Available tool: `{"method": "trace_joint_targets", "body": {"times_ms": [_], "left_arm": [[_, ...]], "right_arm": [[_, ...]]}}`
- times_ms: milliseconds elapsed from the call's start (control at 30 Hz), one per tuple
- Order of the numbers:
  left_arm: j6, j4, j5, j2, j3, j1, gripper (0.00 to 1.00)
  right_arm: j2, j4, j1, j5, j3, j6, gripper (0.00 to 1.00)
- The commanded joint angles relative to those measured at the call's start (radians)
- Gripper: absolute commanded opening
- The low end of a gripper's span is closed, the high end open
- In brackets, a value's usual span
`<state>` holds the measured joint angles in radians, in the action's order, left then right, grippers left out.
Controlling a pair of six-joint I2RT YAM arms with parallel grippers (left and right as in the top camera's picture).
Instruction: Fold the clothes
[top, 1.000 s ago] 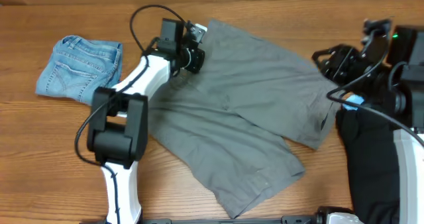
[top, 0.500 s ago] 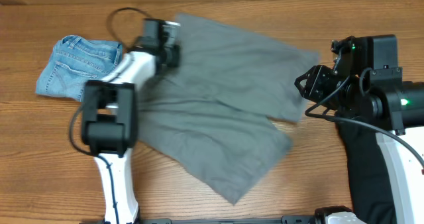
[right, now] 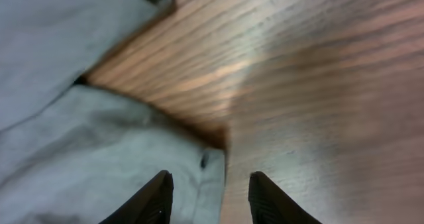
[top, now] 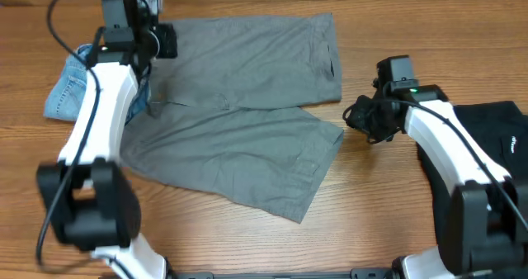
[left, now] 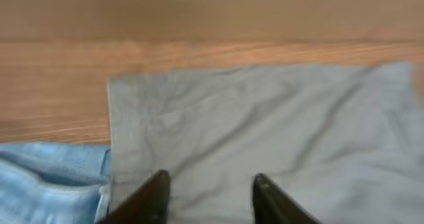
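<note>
Now my left jaws gape empty over the shorts (top: 239,106) near the worktop's (top: 371,221) far edge; right jaws open too.

grey shorts (top: 239,106) are spread out flat mid-table, long way running left-right, w/ a few soft wrinkles. Two halves sit one above the other, lower one angled down a bit. Slit pocket (top: 331,62) is near the top right corner, button (right: 204,161) on the lower half's right corner. Small light-blue denim shorts (top: 64,91) sit bunched right against their left edge. Black garment (top: 499,143) lies far right, well apart from the grey.
</note>
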<state>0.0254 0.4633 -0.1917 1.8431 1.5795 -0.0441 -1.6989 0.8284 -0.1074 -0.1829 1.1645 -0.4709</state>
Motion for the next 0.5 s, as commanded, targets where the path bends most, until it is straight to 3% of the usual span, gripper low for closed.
{"method": "trace_joint_targets", "body": {"times_ms": [0, 100, 167, 333, 467], "left_arm": [[-0.008, 0.096, -0.016, -0.124, 0.006, 0.005, 0.48], [-0.084, 0.268, -0.014, -0.179, 0.006, 0.005, 0.55], [-0.121, 0.356, -0.013, -0.182, 0.006, 0.005, 0.79], [-0.134, 0.511, -0.011, -0.177, 0.005, 0.006, 0.70], [-0.134, 0.675, 0.007, -0.167, -0.005, 0.005, 0.64]], "right_arm": [[-0.096, -0.045, -0.005, -0.053, 0.000, -0.011, 0.37], [-0.143, -0.028, -0.005, -0.131, 0.000, 0.007, 0.34], [-0.143, 0.013, -0.005, -0.134, 0.000, 0.017, 0.35], [-0.143, 0.074, -0.005, -0.152, -0.006, 0.058, 0.40], [-0.143, 0.065, -0.005, -0.309, -0.007, 0.130, 0.42]]}}
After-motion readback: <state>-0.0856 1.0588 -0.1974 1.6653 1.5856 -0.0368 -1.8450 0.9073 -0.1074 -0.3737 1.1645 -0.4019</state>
